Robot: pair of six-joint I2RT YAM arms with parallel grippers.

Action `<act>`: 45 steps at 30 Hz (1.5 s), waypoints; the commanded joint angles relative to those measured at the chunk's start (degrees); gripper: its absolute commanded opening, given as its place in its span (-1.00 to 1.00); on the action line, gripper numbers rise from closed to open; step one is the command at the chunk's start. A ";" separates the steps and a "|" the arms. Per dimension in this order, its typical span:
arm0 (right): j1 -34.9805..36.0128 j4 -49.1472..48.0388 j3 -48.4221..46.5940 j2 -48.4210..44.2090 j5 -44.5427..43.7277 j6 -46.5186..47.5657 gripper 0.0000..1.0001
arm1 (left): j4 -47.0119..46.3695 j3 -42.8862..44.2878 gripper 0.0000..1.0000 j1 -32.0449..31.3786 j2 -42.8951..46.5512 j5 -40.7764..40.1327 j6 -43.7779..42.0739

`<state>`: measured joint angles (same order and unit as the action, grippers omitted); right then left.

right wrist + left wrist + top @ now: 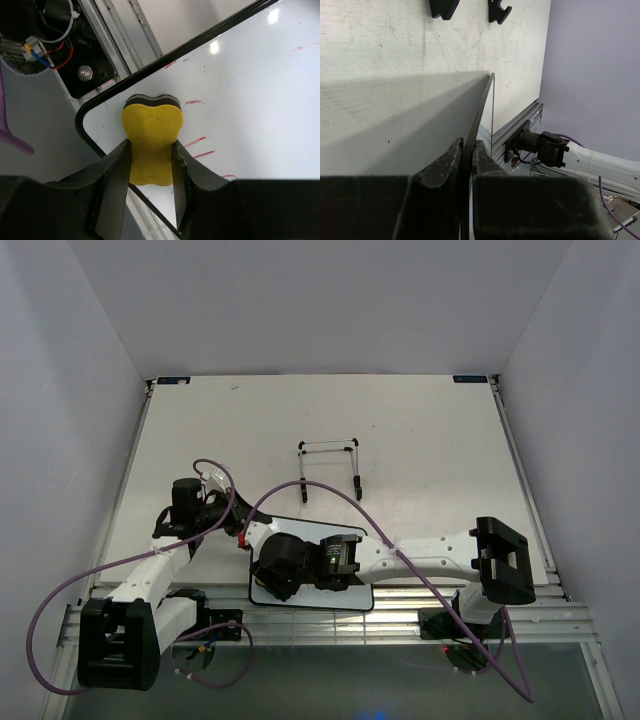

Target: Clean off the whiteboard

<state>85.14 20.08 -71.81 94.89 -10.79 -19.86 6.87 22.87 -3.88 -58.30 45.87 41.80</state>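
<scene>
The whiteboard (312,529) lies near the table's front edge, its black frame showing around my right gripper (290,570). That gripper (150,150) is shut on a yellow eraser (152,132), pressed flat on the whiteboard (250,90) close to a rounded corner. Short red marks (196,141) remain beside the eraser. My left gripper (242,534) holds the board's left edge. In the left wrist view its jaws (468,146) are shut on the thin black edge of the whiteboard (481,105), seen edge-on.
A thin wire stand (330,465) with black feet (444,7) stands behind the board at mid-table. The aluminium rail (400,605) along the front edge runs just under the board. Purple cables (60,600) loop off both arms.
</scene>
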 commanded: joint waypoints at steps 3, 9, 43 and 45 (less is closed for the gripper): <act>1.87 4.18 -1.04 0.90 2.00 1.66 -0.37 | -0.19 1.56 -1.00 -0.08 0.56 -5.88 -1.99; -0.14 4.36 -5.97 4.42 -2.31 4.30 -0.35 | -0.11 0.95 -1.00 -0.08 1.43 -6.05 -1.46; -1.65 17.80 -14.85 9.52 -0.46 10.36 -0.37 | 0.25 0.68 -1.00 -0.16 1.79 -7.19 -1.20; -0.60 18.94 -15.64 10.22 -0.20 10.80 -0.37 | 0.42 0.68 -1.00 -0.16 1.79 -7.28 -1.11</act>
<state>82.48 32.38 -85.89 102.74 -12.32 -9.98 7.31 22.87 -3.84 -57.52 44.25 42.57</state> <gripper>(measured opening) 0.405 0.178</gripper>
